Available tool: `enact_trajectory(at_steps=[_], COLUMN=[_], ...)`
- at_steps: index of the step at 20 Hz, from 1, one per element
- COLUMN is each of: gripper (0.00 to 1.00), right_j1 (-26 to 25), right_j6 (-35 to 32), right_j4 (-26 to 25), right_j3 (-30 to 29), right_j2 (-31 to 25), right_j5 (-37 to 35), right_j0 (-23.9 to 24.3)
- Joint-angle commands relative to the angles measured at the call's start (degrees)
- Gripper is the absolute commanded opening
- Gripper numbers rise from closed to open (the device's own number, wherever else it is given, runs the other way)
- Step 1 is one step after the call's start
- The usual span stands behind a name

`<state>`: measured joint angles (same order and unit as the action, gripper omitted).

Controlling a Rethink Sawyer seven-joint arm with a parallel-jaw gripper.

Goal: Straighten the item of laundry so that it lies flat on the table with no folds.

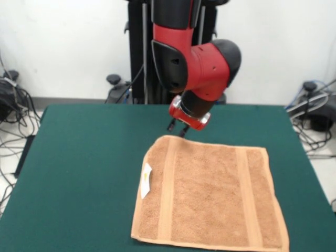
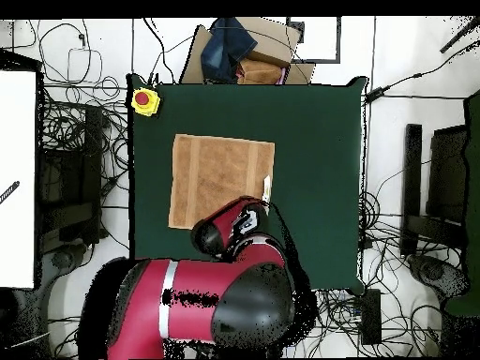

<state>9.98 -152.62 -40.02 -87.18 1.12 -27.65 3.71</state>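
The towel [image 1: 210, 197] lies spread flat at the near part of the green bench [image 1: 84, 168], its near edge almost cut off by the picture's bottom; a white tag [image 1: 145, 180] shows on one side. The pincer [image 1: 177, 127] hangs just beyond the far edge, tips dark and small; whether it is wide or narrow cannot be told. From overhead the arm [image 2: 234, 281] hides it.

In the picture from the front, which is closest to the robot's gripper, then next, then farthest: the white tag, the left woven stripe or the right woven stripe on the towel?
From the gripper:
1. Left flat woven band of the orange-tan terry towel, starting just below it.
2. Small white tag, on the towel's left edge.
3. Right flat woven band, toward the towel's right side.
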Motion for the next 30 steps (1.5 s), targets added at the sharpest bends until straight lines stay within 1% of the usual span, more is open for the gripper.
enact_trajectory(at_steps=[1, 8, 9, 11, 16, 20, 22, 27, 30], gripper=[1.0, 1.0, 1.0, 1.0, 1.0, 1.0, 1.0, 1.0, 1.0], right_j1=[0.9, 0.7, 0.8, 0.8, 3.9, 4.3, 5.1, 9.8, 9.9], right_j6=[5.9, 7.0, 7.4, 10.4, 9.4, 9.1, 9.9, 12.4, 11.6], right_j4=[-1.3, -0.5, -1.0, -3.2, -2.4, -2.2, -2.3, -4.7, -4.7], right_j3=[0.2, -0.4, -0.2, 1.0, -1.4, -1.3, -1.8, -3.1, -3.7], right_j2=[-2.8, -4.3, -4.2, -4.4, -3.1, -2.4, -2.3, 1.1, 1.3], right_j5=[-0.1, -1.6, -1.4, -1.3, -3.1, -4.4, -5.1, -7.5, -8.1], right_j0=[2.0, 3.3, 3.2, 3.0, 2.7, 2.3, 2.5, 1.5, 2.3])
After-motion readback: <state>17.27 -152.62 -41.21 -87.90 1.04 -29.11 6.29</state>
